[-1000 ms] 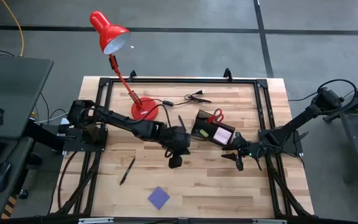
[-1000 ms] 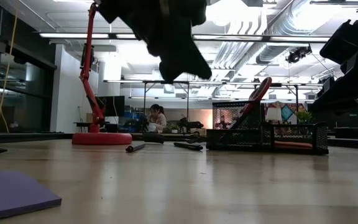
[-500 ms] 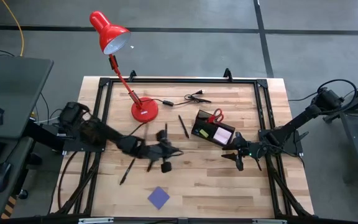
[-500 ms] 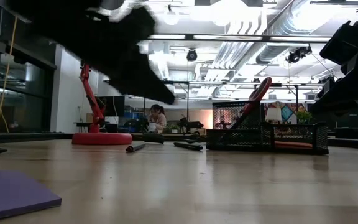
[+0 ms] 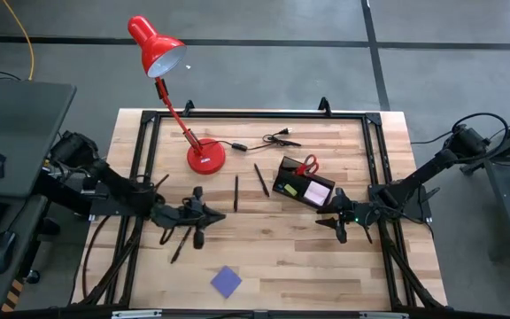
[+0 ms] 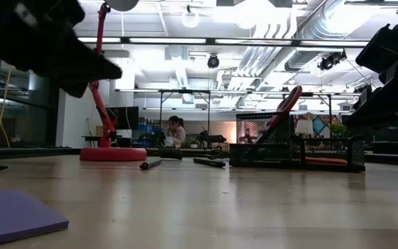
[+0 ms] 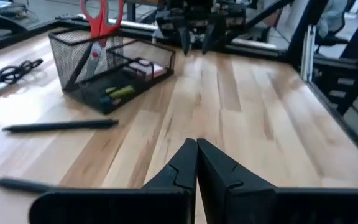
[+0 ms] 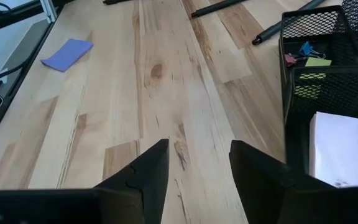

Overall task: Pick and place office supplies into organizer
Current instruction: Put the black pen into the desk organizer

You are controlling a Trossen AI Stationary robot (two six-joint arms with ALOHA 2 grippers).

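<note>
Left claw (image 5: 199,237) hovers pinched closed, empty, 1 pen (image 5: 181,244) just beside it; right claw (image 5: 342,232) (parted, empty) waits beside the organizer (image 5: 303,184).

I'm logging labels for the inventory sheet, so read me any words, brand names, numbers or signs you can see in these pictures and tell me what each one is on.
None can be read.
organizer: no label shows on its black mesh.
pink note pad: blank face.
purple note pad: blank face.
red desk lamp: no brand mark shows.
Colourful board behind the organizer in the low view: too small and blurred to read.
</note>
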